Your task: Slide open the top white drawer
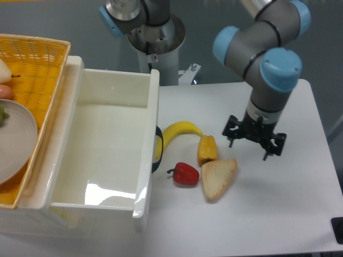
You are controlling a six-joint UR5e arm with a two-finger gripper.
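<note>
One top white drawer (102, 150) stood pulled far out over the worktop (278, 214), the end effector (254, 140) spread empty nearby, where any sweep risked scattering the banana (179, 131)

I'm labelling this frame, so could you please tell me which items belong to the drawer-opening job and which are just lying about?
Job:
top white drawer, pulled out
its black handle
hand, open, empty

Lying about:
banana
yellow pepper
red pepper
bread slice
wicker basket
plate

The top white drawer (102, 144), a glossy deep tray with a curved black handle, stands pulled out, its inside bare.
</note>
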